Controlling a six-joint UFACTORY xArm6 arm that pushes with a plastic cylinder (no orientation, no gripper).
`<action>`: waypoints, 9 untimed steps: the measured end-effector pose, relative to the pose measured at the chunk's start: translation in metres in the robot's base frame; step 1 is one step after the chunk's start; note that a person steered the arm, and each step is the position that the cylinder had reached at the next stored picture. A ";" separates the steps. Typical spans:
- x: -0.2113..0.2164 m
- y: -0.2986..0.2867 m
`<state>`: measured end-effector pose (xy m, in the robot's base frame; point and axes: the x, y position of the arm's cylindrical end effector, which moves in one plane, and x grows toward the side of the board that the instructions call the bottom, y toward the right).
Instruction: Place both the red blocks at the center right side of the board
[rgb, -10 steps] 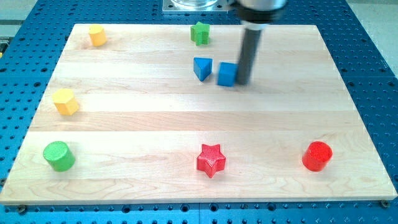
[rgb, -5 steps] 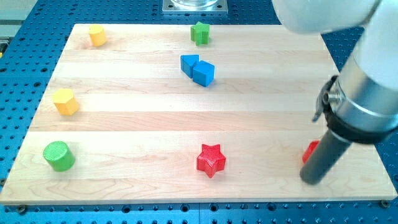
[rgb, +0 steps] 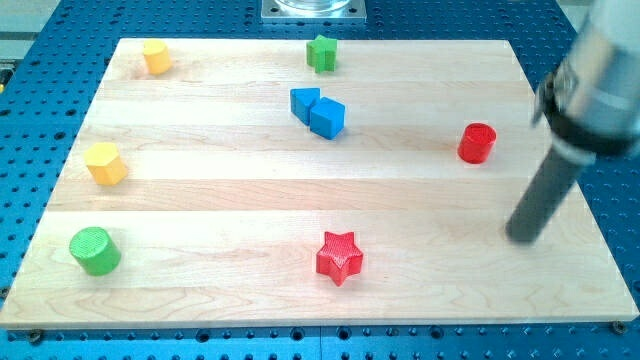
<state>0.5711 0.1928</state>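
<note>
My tip (rgb: 522, 237) rests on the surface (rgb: 420, 250) in the lower right of the frame, near the right edge. I carry no pincer, only the dark rod, so there is nothing to spread or press together.

The red cylinder (rgb: 477, 143) stands at the centre right of the surface, above my tip and a little to its left, clearly apart from it. The red star (rgb: 339, 257) lies at the lower middle, well to the left of my tip and slightly lower in the frame, also apart from it.

Two blue blocks sit touching each other in the upper middle: a blue cube (rgb: 327, 118) and, at its upper left, a blue wedge (rgb: 304, 103). A green star (rgb: 321, 52) is near the top edge above them. A yellow block (rgb: 156, 56) is at the upper left, a yellow hexagon (rgb: 105, 163) at the middle left, and a green cylinder (rgb: 94, 250) at the lower left.
</note>
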 end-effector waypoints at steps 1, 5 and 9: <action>0.047 -0.069; -0.006 -0.138; 0.022 -0.178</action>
<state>0.5927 0.0147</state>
